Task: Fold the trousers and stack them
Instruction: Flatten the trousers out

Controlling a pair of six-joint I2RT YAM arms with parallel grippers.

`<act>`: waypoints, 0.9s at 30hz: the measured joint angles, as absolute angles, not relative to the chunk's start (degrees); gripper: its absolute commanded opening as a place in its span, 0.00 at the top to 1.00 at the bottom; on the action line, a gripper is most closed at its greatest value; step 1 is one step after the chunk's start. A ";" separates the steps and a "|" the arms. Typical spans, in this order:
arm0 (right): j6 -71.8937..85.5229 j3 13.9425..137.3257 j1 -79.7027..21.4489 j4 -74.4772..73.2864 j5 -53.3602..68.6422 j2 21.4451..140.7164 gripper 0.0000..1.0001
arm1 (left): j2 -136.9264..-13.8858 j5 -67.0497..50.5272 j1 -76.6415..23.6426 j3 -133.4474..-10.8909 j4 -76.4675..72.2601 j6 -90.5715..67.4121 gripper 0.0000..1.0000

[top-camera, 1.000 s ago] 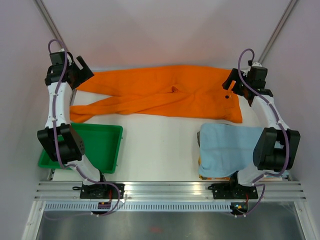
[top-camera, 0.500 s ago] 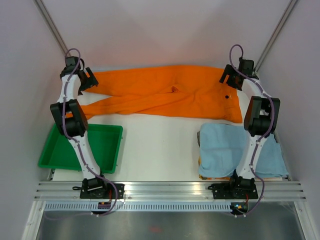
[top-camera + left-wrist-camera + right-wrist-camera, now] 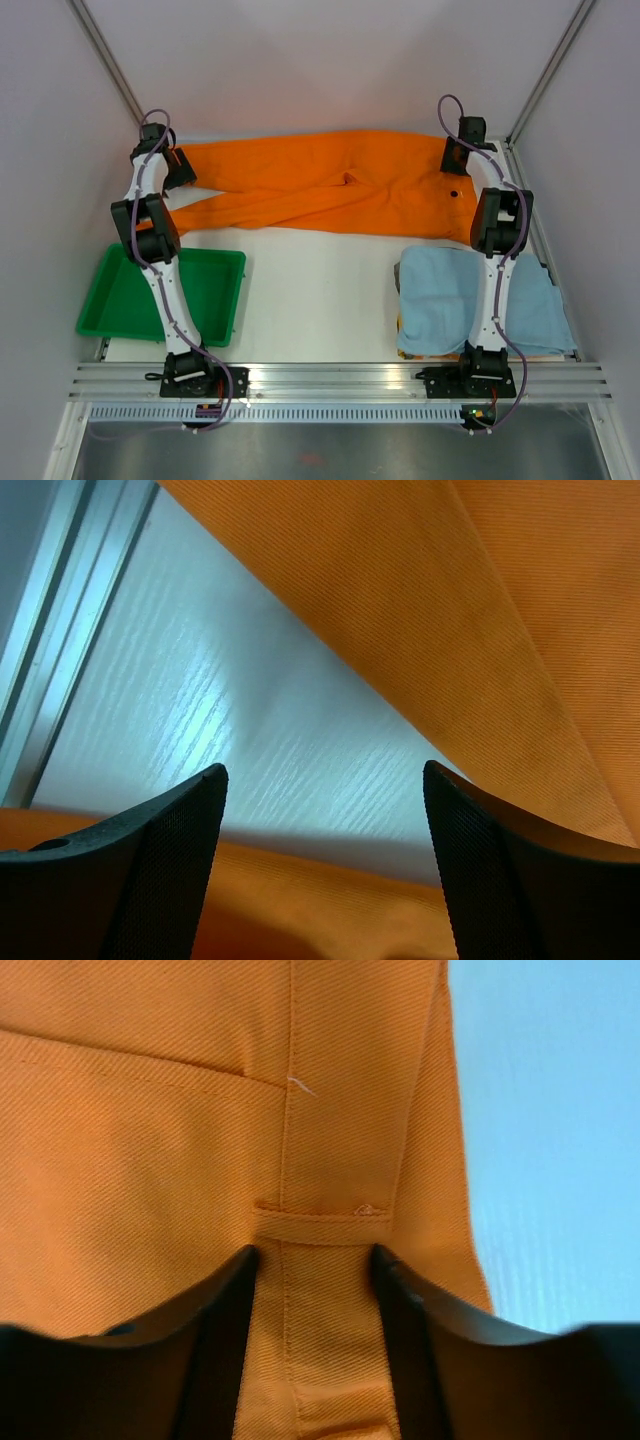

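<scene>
The orange trousers [image 3: 330,190] lie spread flat across the far part of the table, waist to the right and both legs running left. My left gripper [image 3: 176,168] is down at the cuff end of the far leg. In the left wrist view it [image 3: 323,780] stands open, with orange fabric [image 3: 480,610] under and ahead of its fingers and bare table between. My right gripper [image 3: 456,160] is at the far right corner of the waist. Its jaws [image 3: 314,1255] are partly narrowed on either side of a strip of waistband [image 3: 330,1340] just below a belt loop [image 3: 320,1225].
A green tray [image 3: 225,262] sits at the near left. A light blue cloth [image 3: 470,295] lies at the near right, just in front of the waist. A metal rail [image 3: 60,650] edges the table by the left gripper. Walls close in behind.
Both arms stretched out to the far edge and lowered onto the trousers, left at the leg end, right at the waist. The right jaws have narrowed; the left have closed a little.
</scene>
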State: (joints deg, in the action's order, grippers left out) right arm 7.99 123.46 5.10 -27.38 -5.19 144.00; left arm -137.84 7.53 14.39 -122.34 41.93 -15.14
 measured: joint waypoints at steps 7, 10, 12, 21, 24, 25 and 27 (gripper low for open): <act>6.81 125.27 5.08 -28.16 -5.61 144.97 1.00 | -140.09 5.58 14.39 -122.37 41.82 -15.33 0.19; 7.20 126.89 5.23 -28.53 -5.63 145.88 1.00 | -140.11 3.97 14.39 -122.37 41.19 -16.84 0.17; 7.92 127.68 5.61 -28.42 -5.45 146.28 1.00 | -140.11 2.76 14.39 -122.19 39.46 -18.87 0.17; 10.24 130.10 9.19 -26.92 -4.84 148.05 1.00 | -138.02 -5.17 14.31 -115.81 27.59 -31.46 0.17; 10.28 130.13 9.78 -26.59 -4.80 148.07 1.00 | -138.17 -6.85 13.74 -116.01 25.61 -34.81 0.17; 10.28 130.13 9.82 -26.55 -4.78 148.07 1.00 | -138.26 -7.03 13.37 -116.51 25.23 -35.53 0.17; 10.24 130.13 9.85 -26.55 -4.75 148.07 1.00 | -139.22 -5.82 12.16 -119.17 25.78 -36.29 0.17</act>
